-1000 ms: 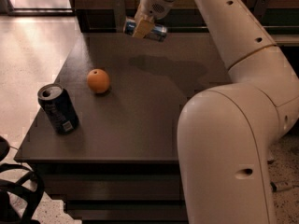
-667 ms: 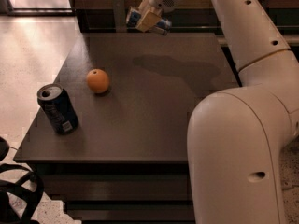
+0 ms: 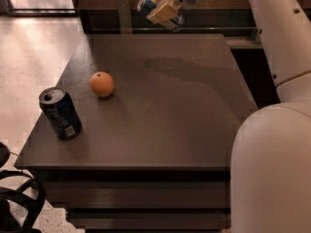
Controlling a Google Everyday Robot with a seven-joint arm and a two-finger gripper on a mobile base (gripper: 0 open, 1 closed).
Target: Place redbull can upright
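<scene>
The redbull can (image 3: 147, 5), slim, blue and silver, lies tilted in my gripper (image 3: 162, 11). The gripper is shut on the can and holds it high in the air above the far edge of the dark table (image 3: 160, 110). The gripper's tan pads cover the can's middle, so only its two ends show. Its shadow falls on the far middle of the tabletop.
An orange (image 3: 102, 84) sits on the table's left part. A wider dark navy can (image 3: 60, 113) with a white label stands upright near the front left corner. My white arm (image 3: 277, 130) fills the right side. A black chair part (image 3: 17, 203) shows at lower left.
The gripper has lifted the can higher and a little to the right, and the can has turned in the air. The orange and the navy can have not moved.
</scene>
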